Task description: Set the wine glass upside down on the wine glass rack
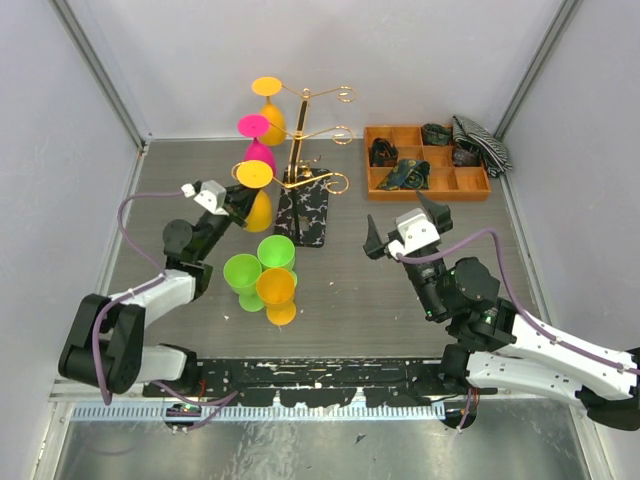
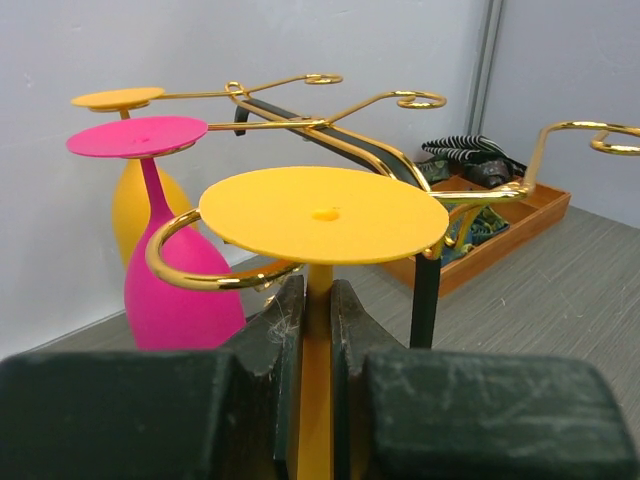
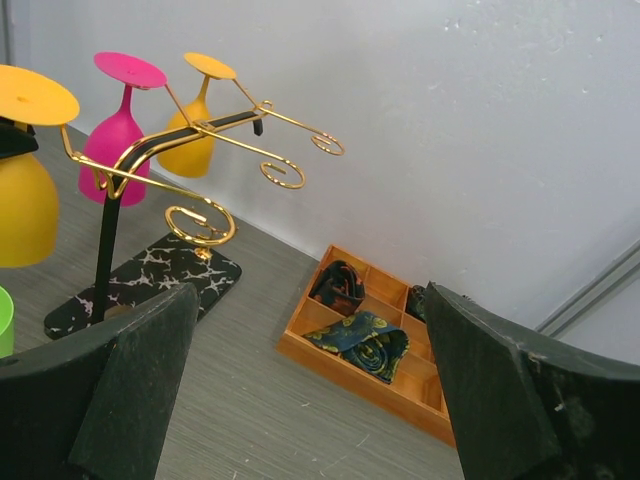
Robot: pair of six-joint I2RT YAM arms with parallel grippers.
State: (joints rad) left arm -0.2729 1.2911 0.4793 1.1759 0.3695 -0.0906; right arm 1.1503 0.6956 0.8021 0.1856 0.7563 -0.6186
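My left gripper [image 2: 318, 300] is shut on the stem of an orange wine glass [image 2: 322, 213], held upside down with its flat foot on top. The stem stands inside a curled arm [image 2: 190, 270] of the gold wine glass rack [image 1: 300, 150], and the foot is just above the curl; I cannot tell whether they touch. From above, this glass [image 1: 257, 195] hangs at the rack's front left, with my left gripper [image 1: 238, 203] beside it. My right gripper [image 1: 405, 228] stands open and holds nothing, right of the rack's black speckled base [image 1: 305, 215].
A pink glass [image 1: 255, 140] and another orange glass [image 1: 268, 105] hang upside down on the rack's rear arms. Two green glasses [image 1: 243, 275] and an orange one [image 1: 278, 292] stand clustered in front of the base. An orange compartment tray [image 1: 425, 160] with rolled ties sits back right.
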